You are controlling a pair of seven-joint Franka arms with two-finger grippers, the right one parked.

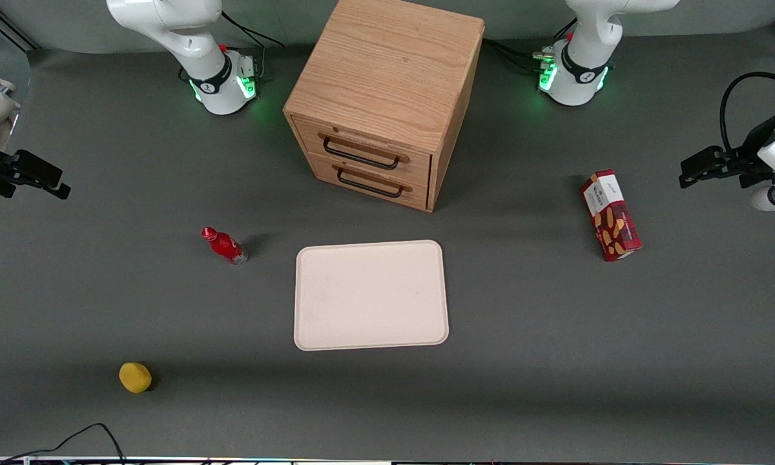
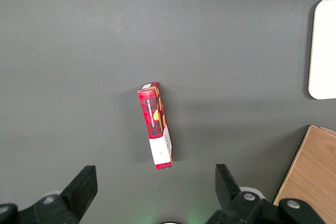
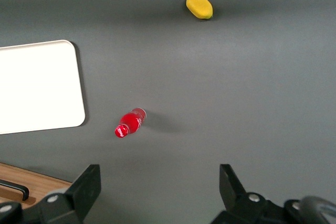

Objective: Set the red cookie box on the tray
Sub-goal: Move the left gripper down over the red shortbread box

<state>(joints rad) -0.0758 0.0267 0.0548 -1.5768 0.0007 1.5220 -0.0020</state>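
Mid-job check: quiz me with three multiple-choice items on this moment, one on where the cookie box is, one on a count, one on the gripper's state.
1. Where is the red cookie box?
A. on the tray
B. on the table, toward the working arm's end
C. in a drawer

2. How many drawer handles show on the wooden cabinet?
A. one
B. two
C. three

3. The left gripper is:
A. open, above the box
B. shut on the box
C. shut on the bottle

Answers: 1 B, the box lies on the grey table apart from the tray. 2 B, two dark handles, one above the other. 3 A, the wrist view shows its fingers spread wide, nothing between them.
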